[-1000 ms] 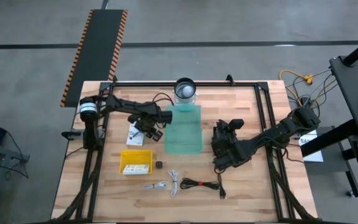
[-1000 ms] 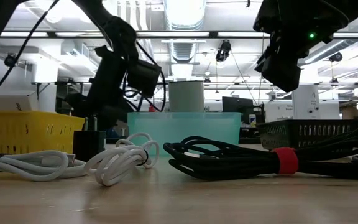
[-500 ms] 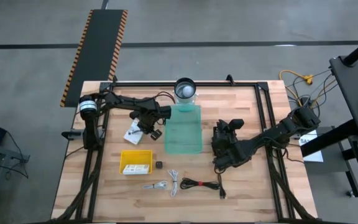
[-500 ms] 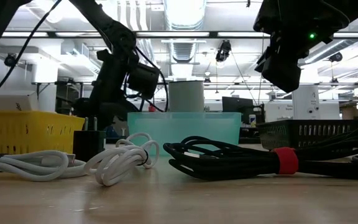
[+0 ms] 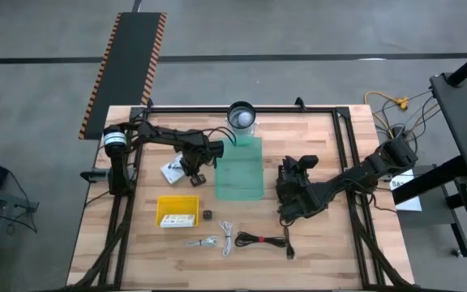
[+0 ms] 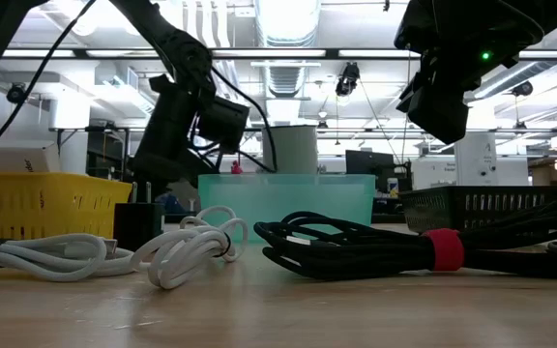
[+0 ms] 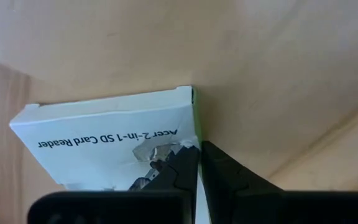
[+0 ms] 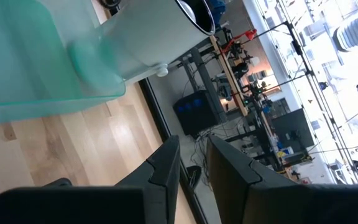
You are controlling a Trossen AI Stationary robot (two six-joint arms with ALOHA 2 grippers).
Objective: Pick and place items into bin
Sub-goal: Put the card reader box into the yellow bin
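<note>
Left wrist view shows you the left gripper (image 7: 197, 163) closed, seemingly pinching the edge of the white packet (image 7: 114, 144) printed "Acer 2-in-1 SD Card Reader", on the table (image 7: 272, 74) beside the teal bin (image 5: 239, 168).

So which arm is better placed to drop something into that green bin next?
The left: its fingers are shut on the white printed box, right beside the translucent green bin. The right gripper holds nothing.

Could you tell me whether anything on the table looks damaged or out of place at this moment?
Nothing looks damaged: the white card-reader packet just has a grey product picture on its printed face, right where the left tool is shut on its edge. In the high view it lies askew beside the teal bin. Nothing appears spilled.
</note>
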